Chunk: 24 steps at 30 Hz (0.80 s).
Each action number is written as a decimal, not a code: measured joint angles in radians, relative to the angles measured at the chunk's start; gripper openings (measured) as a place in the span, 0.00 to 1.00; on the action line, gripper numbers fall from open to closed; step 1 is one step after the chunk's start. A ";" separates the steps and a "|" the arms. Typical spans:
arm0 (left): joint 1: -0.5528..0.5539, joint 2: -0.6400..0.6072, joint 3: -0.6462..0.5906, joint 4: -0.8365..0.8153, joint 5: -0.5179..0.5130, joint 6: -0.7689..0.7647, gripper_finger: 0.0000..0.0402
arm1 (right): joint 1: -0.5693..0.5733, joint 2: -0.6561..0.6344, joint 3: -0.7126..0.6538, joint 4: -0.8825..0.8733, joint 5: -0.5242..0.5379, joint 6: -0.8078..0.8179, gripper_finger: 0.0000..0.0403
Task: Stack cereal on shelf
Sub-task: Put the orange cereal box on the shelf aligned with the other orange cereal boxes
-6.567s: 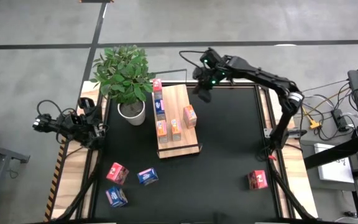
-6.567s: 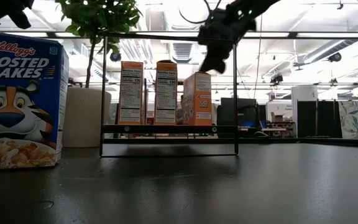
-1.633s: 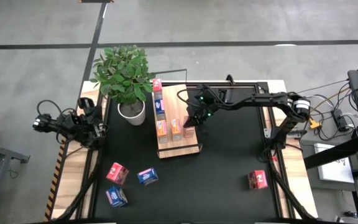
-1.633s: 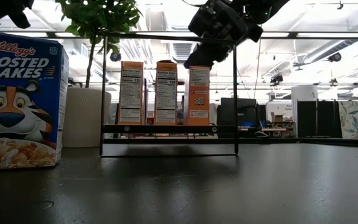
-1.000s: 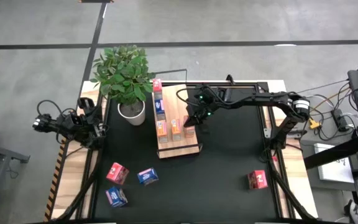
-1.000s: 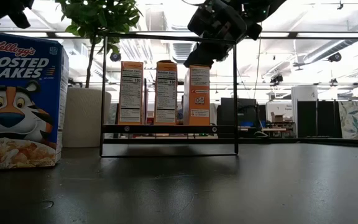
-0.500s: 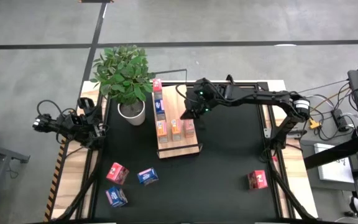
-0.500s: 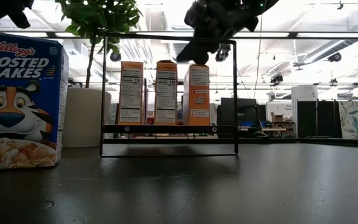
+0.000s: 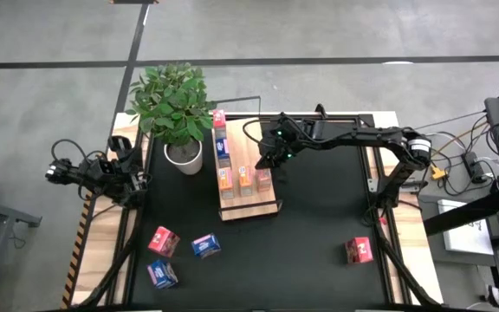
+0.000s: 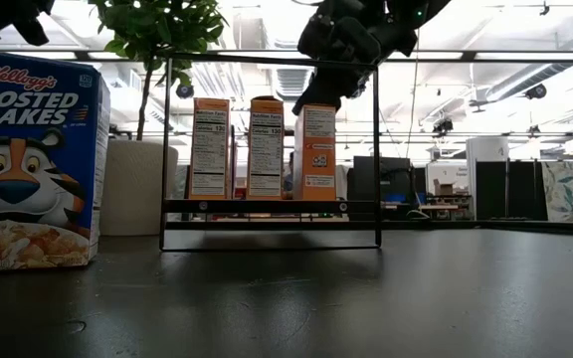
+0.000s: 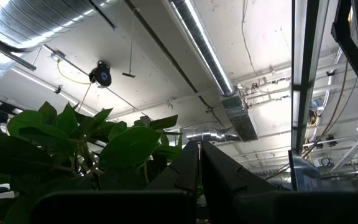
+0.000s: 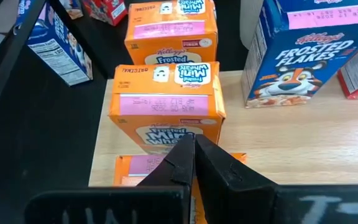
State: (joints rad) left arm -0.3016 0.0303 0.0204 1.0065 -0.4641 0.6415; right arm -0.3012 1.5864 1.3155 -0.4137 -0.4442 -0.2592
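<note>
Views: right wrist view reads the box tops, three orange Frosted Mini-Wheats boxes (image 12: 164,103) in a row on the shelf board (image 12: 303,146), a blue Frosted Flakes box (image 12: 303,53) beside them; low view shows only three orange boxes (image 10: 266,147) upright inside the black wire frame (image 10: 376,149), plus a large Frosted Flakes front (image 10: 30,159) close to the lens.
High view: whole shelf (image 9: 268,201) lies beside the potted plant (image 9: 175,108); loose boxes, a pink one (image 9: 163,240) and two blue ones (image 9: 206,246), sit near the desk (image 9: 319,234) front on the left, a red one (image 9: 359,250) well apart at the right.
Room: bare desk between shelf and right edge; shelf's near lip unoccupied.
Right end effector (image 9: 267,162): fingers pressed together, holding nothing, poised over the rightmost orange box (image 9: 264,179), arm stretched across from the right.
Left end effector (image 11: 199,163): fingers together, empty, parked off the desk's left edge, tilted up toward plant leaves and ceiling.
</note>
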 joint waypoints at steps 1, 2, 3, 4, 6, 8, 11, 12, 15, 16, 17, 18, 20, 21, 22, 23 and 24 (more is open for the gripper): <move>0.000 0.000 0.000 0.000 0.000 0.000 0.00 | 0.000 0.000 0.000 -0.001 0.000 0.000 0.02; 0.000 0.000 0.000 0.000 0.000 0.000 0.00 | 0.000 0.000 0.000 -0.002 0.000 -0.001 0.02; 0.000 0.000 0.000 0.000 0.000 0.000 0.00 | 0.000 0.000 0.000 -0.005 0.000 -0.002 0.02; 0.000 0.000 0.000 0.000 0.000 0.000 0.00 | 0.000 0.000 0.001 -0.010 0.000 -0.004 0.02; 0.000 0.000 0.000 0.000 0.000 0.000 0.00 | 0.000 -0.001 0.005 -0.023 0.000 -0.011 0.02; 0.000 0.000 0.000 0.000 0.000 0.000 0.00 | 0.000 -0.001 0.005 -0.024 0.000 -0.010 0.02; 0.000 0.000 0.000 0.000 0.000 0.000 0.00 | 0.000 -0.001 0.005 -0.027 0.000 -0.003 0.02; 0.000 0.000 0.000 0.000 0.000 0.000 0.00 | 0.000 -0.001 0.005 -0.028 0.000 -0.003 0.02; 0.000 0.000 0.000 0.000 0.000 0.000 0.00 | 0.000 -0.001 0.005 -0.028 0.000 -0.004 0.02; 0.000 0.000 0.000 0.000 0.000 0.000 0.00 | 0.000 -0.001 0.005 -0.027 0.000 -0.004 0.02; 0.000 0.000 0.000 0.000 0.000 0.000 0.00 | 0.000 -0.001 0.005 -0.025 0.000 -0.004 0.02; 0.000 0.000 0.000 0.000 0.000 0.000 0.00 | 0.000 -0.003 0.005 -0.024 0.001 -0.004 0.02; 0.000 0.000 0.000 0.000 0.000 0.000 0.00 | 0.000 -0.009 0.005 -0.027 0.003 -0.003 0.02; 0.000 0.000 0.000 0.000 0.000 0.000 0.00 | 0.000 -0.014 0.005 -0.028 0.003 -0.003 0.02; 0.000 0.000 0.000 0.000 0.000 0.000 0.00 | 0.000 -0.019 0.005 -0.029 0.004 -0.003 0.02; 0.000 0.000 0.000 0.000 0.000 0.000 0.00 | 0.001 -0.025 0.005 -0.029 0.004 -0.003 0.02; 0.000 0.000 0.000 0.001 0.000 0.000 0.00 | 0.002 -0.030 0.005 -0.025 0.003 -0.003 0.02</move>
State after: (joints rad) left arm -0.3013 0.0303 0.0204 1.0072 -0.4641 0.6415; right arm -0.2989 1.5568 1.3201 -0.4383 -0.4408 -0.2619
